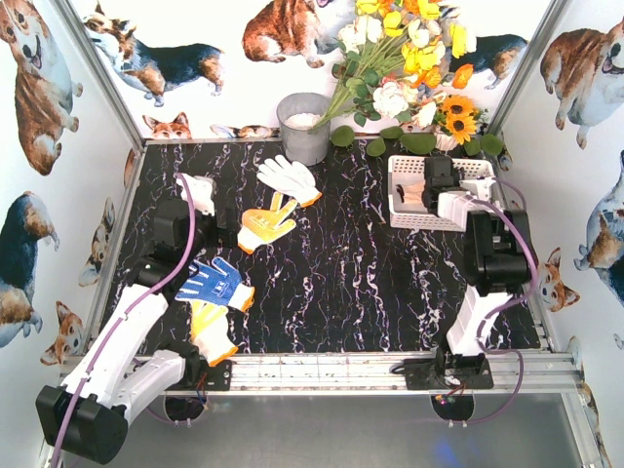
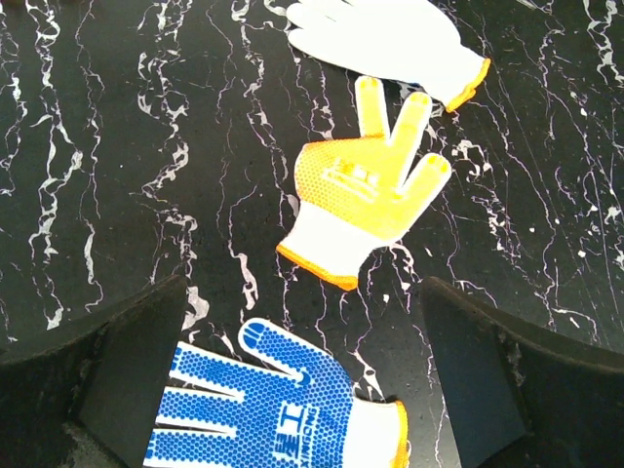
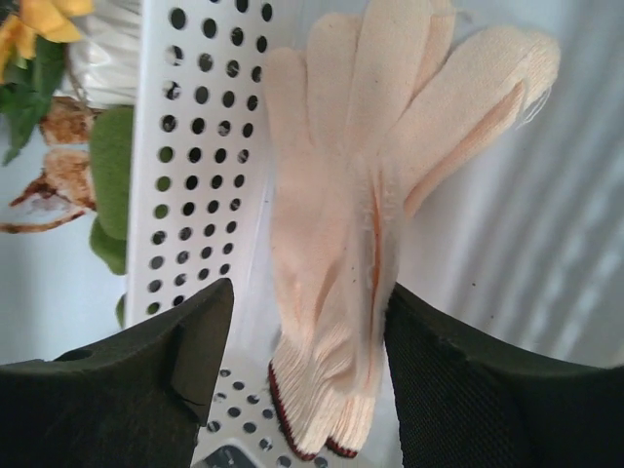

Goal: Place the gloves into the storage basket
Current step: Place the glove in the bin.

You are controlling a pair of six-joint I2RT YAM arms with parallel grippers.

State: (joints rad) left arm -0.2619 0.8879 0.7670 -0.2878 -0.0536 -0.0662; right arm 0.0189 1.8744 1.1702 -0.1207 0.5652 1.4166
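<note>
Right wrist view is showing the beige glove (image 3: pixel 361 146) lying inside the basket (image 3: pixel 195 146), its fingers pointing away from the camera and its dark-edged cuff nearest the lens, close beside the perforated wall. The right gripper (image 3: pixel 307 292) is hanging over it with its fingers parted. The glove is sitting between them, and a clear gap is showing on the wall side, so nothing is being held. In the top external view this arm is reaching into the basket at the far right of the table (image 1: pixel 370 283). The left gripper (image 2: pixel 302 292) is standing wide open and empty above the table, with the blue glove (image 2: pixel 263 409) lying just below its fingers. The yellow glove (image 2: pixel 361 185) is lying palm up just beyond it, and a white glove (image 2: pixel 390 39) is lying farther off. Another yellow glove (image 1: pixel 210 331) is lying by the near edge, touching the blue one.
</note>
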